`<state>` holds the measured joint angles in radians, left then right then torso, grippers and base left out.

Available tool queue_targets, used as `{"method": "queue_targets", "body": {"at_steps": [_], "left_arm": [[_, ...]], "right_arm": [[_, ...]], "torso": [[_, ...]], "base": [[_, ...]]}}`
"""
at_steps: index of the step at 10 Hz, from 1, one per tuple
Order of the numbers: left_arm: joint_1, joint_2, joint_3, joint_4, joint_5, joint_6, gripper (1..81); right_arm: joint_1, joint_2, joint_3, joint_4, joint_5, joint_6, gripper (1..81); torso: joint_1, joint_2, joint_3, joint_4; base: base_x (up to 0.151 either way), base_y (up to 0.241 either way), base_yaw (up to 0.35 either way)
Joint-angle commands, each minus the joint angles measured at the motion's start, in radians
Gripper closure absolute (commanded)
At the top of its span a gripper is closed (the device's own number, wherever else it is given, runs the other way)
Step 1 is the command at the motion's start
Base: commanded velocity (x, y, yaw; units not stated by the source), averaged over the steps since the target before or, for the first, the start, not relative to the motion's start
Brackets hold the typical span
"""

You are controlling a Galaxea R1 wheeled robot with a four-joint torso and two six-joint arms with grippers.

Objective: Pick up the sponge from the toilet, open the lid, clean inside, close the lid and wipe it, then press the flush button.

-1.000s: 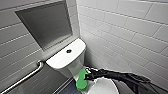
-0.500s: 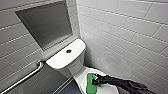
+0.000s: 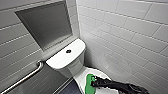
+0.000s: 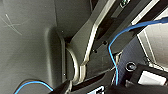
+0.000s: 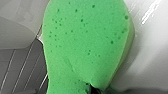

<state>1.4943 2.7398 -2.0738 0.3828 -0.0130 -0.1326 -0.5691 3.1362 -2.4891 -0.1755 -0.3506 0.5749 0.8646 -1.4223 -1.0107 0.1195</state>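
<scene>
sponge (image 3: 88,84) pinched at its narrow end by right gripper (image 3: 93,82), jaws closed on it; laid flat against the white toilet (image 3: 60,59) (for wiping, probably), well apart from flush button (image 3: 68,51).

The head camera looked down from high up onto the toilet (image 3: 75,58) in a tiled corner. The right wrist camera sat very near the sponge (image 5: 87,42), facing it against white ceramic; both views shared these two. The left wrist camera faced the robot's own dark casing (image 4: 27,50) at close range.
</scene>
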Motion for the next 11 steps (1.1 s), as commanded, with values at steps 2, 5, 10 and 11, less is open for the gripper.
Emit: {"method": "queue_targets", "body": {"at_steps": [2, 5, 10, 11], "left_arm": [[0.016, -0.009, 0.012, 0.007, 0.068, 0.002, 1.0], [0.014, -0.003, 0.012, 0.008, 0.068, 0.004, 1.0], [0.014, 0.003, 0.014, 0.010, 0.068, 0.004, 1.0], [0.014, 0.003, 0.014, 0.010, 0.068, 0.004, 1.0]], "right_arm": [[-0.041, -0.183, 0.379, -0.039, -0.090, 0.014, 81.1], [-0.081, -0.385, 0.543, -0.039, -0.073, 0.065, 81.1], [-0.094, -0.629, 0.725, -0.039, -0.056, 0.095, 81.1], [-0.096, -0.684, 0.774, -0.039, -0.056, 0.097, 81.1]], "torso": [[0.000, 0.000, 0.000, 0.000], [0.000, 0.000, 0.000, 0.000], [0.000, 0.000, 0.000, 0.000], [0.000, 0.000, 0.000, 0.000]], "base": [[0.000, 0.000, 0.000], [0.000, 0.000, 0.000], [0.000, 0.000, 0.000], [0.000, 0.000, 0.000]]}}
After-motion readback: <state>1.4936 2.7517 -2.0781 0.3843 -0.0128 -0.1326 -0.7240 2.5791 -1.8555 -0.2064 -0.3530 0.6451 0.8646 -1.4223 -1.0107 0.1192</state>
